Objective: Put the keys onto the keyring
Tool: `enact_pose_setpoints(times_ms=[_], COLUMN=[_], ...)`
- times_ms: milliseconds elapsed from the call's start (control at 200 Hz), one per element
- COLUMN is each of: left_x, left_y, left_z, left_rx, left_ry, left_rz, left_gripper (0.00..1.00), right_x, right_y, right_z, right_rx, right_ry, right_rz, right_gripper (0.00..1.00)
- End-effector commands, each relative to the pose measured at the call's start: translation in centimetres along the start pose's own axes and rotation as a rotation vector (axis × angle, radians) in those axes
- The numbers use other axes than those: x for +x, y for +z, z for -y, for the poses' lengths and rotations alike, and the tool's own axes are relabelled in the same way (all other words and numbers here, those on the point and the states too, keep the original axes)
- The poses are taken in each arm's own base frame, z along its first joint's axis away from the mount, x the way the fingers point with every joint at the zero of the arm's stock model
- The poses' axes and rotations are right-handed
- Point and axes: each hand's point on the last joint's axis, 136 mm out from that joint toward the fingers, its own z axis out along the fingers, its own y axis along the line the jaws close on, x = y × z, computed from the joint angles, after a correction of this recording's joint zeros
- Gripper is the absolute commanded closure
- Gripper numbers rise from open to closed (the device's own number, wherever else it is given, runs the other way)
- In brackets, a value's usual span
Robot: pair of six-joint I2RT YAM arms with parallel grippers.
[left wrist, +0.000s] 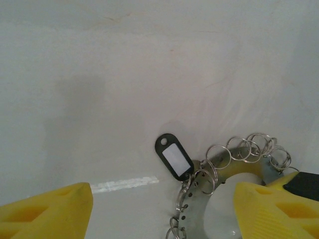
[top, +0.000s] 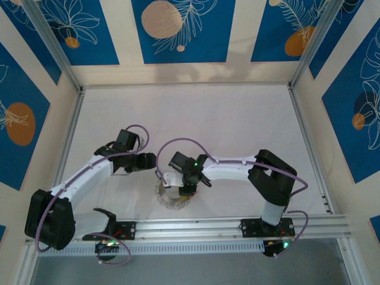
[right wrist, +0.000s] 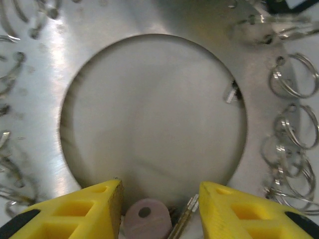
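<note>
Lying close to the near edge of the table (top: 237,119), a little left of its middle: keyring (top: 171,200). One wide flat grey metal plate with a large round hole, its rim hung with small wire loops (left wrist: 249,147). It rests flat on the surface.

Black-rimmed key (left wrist: 174,157): oblong, pale centre, small hole at its far end. It sits on the table just outside the outer rim of the keyring (left wrist: 195,211), its near end touching the loops there. Whether it is hooked on cannot be told.

Lilac key (right wrist: 145,221): rounded head with one hole. In the right wrist view it sits above the near rim of the keyring (right wrist: 55,74), beside a thin silvery metal piece (right wrist: 185,216).

Right gripper (top: 189,189): over the keyring, pointing down at it. In its own camera the right gripper (right wrist: 160,194) has yellow fingers (right wrist: 239,211), half closed around the lilac key but not gripping it. The head is near one finger, the metal piece near the other. The plate's hole lies just beyond the fingertips.

Left gripper (top: 149,161): just beside the keyring, toward the table's left edge and farther in. In its own camera the left gripper (left wrist: 163,199) has yellow fingers (left wrist: 50,214) spread wide. The black-rimmed key and part of the keyring's rim lie in the gap beyond the tips. One finger overlaps the plate; touching or apart cannot be told.
</note>
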Motion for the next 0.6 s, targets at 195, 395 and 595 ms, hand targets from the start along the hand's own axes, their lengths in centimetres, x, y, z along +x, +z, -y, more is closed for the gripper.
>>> enact_pose_setpoints(times_ms=[195, 395, 595], left_x=[0.1, 0.2, 0.0], left_y=[-0.1, 0.0, 0.0], left_z=[-1.6, -1.7, -1.7], left_rx=[-0.072, -0.076, -0.078], left_ry=[0.015, 0.015, 0.018], left_rz=[-0.005, -0.008, -0.004], left_gripper=[0.26, 0.26, 0.26], right_x=[1.8, 2.8, 4.1], right_y=[-1.6, -2.0, -2.5], right_z=[1.4, 1.5, 1.7], right_rx=[0.097, 0.098, 0.099], right_ry=[0.038, 0.09, 0.14], right_rz=[-0.071, -0.069, -0.074], right_gripper=[0.62, 0.66, 0.69])
